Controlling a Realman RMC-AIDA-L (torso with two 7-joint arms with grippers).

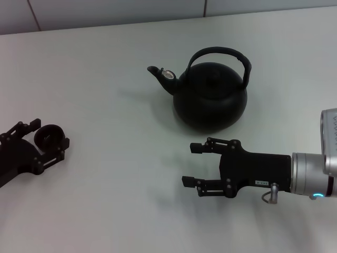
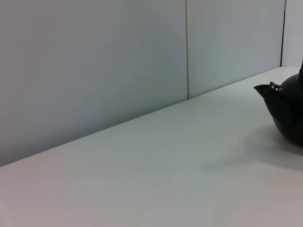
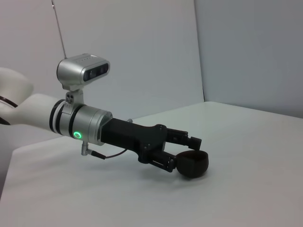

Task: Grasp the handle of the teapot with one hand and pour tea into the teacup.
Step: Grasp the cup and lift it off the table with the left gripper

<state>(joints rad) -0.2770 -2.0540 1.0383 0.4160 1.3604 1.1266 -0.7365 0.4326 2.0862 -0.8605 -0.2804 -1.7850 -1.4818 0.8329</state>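
Observation:
The matte-black teapot (image 1: 210, 100) stands upright on the white table, at the back and right of centre. Its arched handle (image 1: 218, 51) rises over the top and its spout (image 1: 158, 71) points left. The spout end also shows in the left wrist view (image 2: 279, 101). My right gripper (image 1: 191, 164) is open and empty, lying level in front of the teapot with its fingers pointing left, apart from the pot. My left gripper (image 1: 51, 133) at the far left is shut on the small black teacup (image 1: 50, 138). The right wrist view shows this gripper (image 3: 184, 152) and the cup (image 3: 191, 164) low at the table.
The white table (image 1: 116, 200) runs to a grey wall (image 1: 105, 10) at the back. Bare tabletop lies between the teacup and the teapot.

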